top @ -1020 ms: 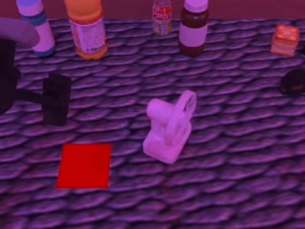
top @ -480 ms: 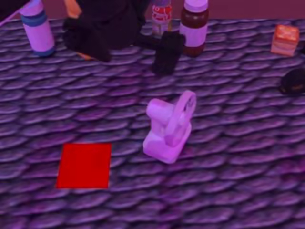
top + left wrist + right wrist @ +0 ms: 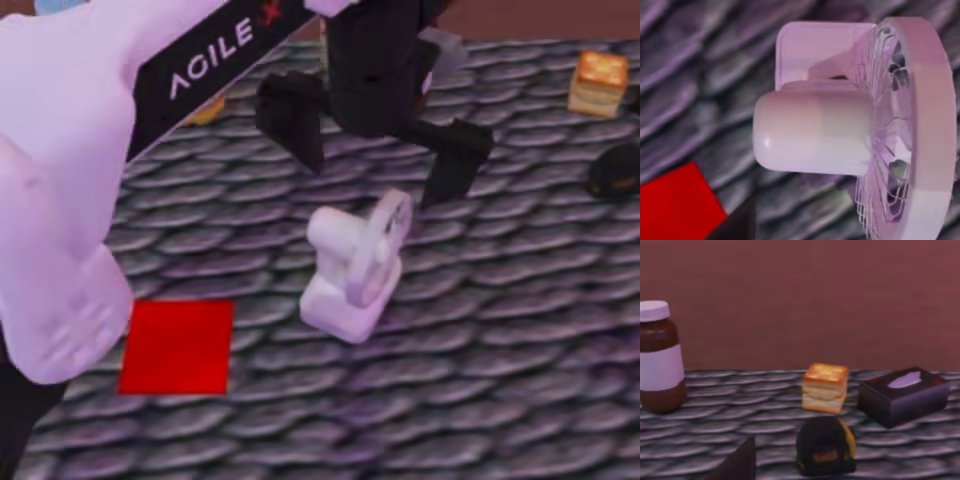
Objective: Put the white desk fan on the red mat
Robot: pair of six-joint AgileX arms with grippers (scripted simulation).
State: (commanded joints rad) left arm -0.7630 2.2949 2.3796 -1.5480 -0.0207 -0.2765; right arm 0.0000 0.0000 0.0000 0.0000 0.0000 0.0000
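Observation:
The white desk fan (image 3: 350,265) stands upright on the woven cloth near the table's middle. Its round grille ring (image 3: 922,130), motor housing (image 3: 812,132) and blocky base (image 3: 820,47) fill the left wrist view. The red mat (image 3: 178,347) lies flat to the fan's left, nearer the front, with nothing on it; its corner (image 3: 675,205) also shows in the left wrist view. My left gripper (image 3: 378,150) hovers open just behind and above the fan, its fingers (image 3: 300,125) spread wider than the fan and touching nothing. My right arm is parked off the right side.
An orange box (image 3: 598,83) and a black-and-yellow tape measure (image 3: 615,170) sit at the far right. A brown jar (image 3: 660,357) and a dark tissue box (image 3: 902,395) stand along the back. The left arm's white link (image 3: 70,200) covers the back-left bottles.
My left arm has swung from the back left across the table, and its gripper now hangs over the fan with fingers spread. Fan and mat have not moved.

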